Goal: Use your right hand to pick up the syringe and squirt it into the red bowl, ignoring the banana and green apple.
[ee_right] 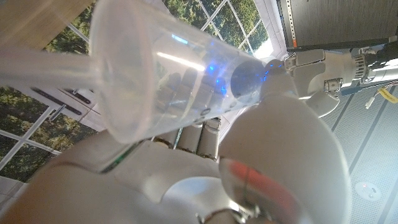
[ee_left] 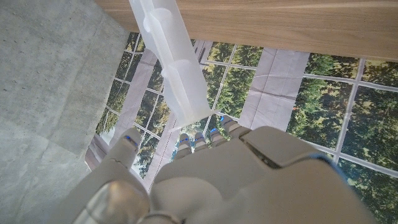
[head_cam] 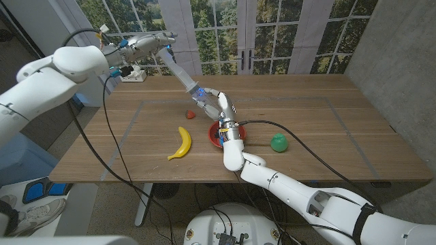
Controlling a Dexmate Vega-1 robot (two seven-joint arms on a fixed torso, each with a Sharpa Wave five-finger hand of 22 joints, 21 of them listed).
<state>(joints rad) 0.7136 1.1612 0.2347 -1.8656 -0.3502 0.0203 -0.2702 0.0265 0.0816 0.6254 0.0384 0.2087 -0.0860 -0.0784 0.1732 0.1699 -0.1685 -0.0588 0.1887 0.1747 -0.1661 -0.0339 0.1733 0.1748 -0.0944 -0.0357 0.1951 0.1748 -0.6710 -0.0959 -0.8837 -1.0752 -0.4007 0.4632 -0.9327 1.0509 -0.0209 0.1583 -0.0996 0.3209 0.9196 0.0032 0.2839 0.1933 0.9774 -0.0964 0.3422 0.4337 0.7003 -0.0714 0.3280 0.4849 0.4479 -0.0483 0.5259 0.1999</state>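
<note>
Right hand nearest, above red bowl, fingers clamped on syringe barrel. Left hand at 11 o'clock is at plunger end, fingers open. Syringe slants between hands, off table. Banana at 9 o'clock of bowl; green apple at 3.

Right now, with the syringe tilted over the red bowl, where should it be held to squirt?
Hold the syringe by its clear barrel, coming from the near side, as the right robot hand does. It slopes up and away from the red bowl, so a barrel grip leaves the plunger free; the left robot hand has its fingers at the plunger's end.
</note>
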